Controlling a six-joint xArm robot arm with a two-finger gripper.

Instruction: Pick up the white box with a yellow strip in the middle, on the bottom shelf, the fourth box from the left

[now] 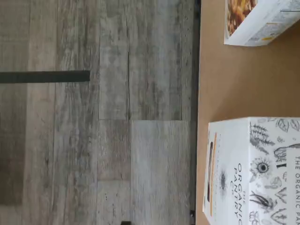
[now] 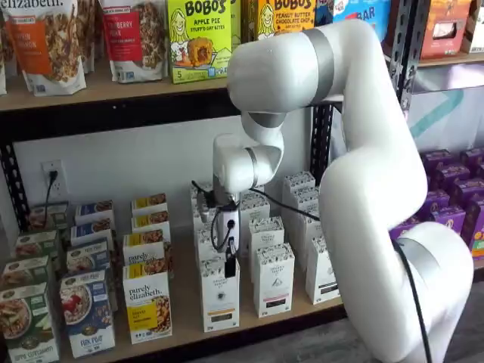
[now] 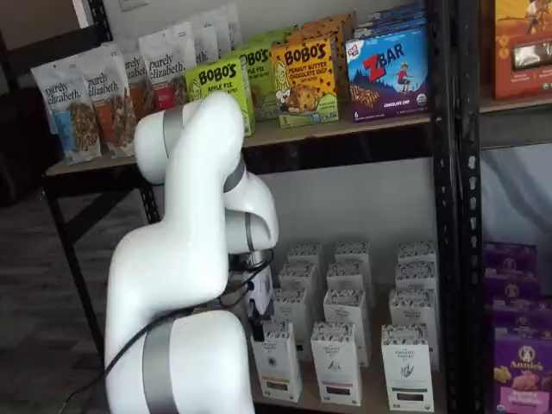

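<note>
Cardboard white box (image 2: 220, 297) stands on wooden bottom shelf (image 2: 249, 324); tool (image 2: 229, 266) seemingly open, empty.

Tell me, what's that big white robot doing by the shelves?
The robot arm is reaching down to the bottom shelf for a white box with a yellow strip. Its gripper hangs just above that box at the front of its row. It isn't holding anything yet, and the box stands upright in place.
</note>
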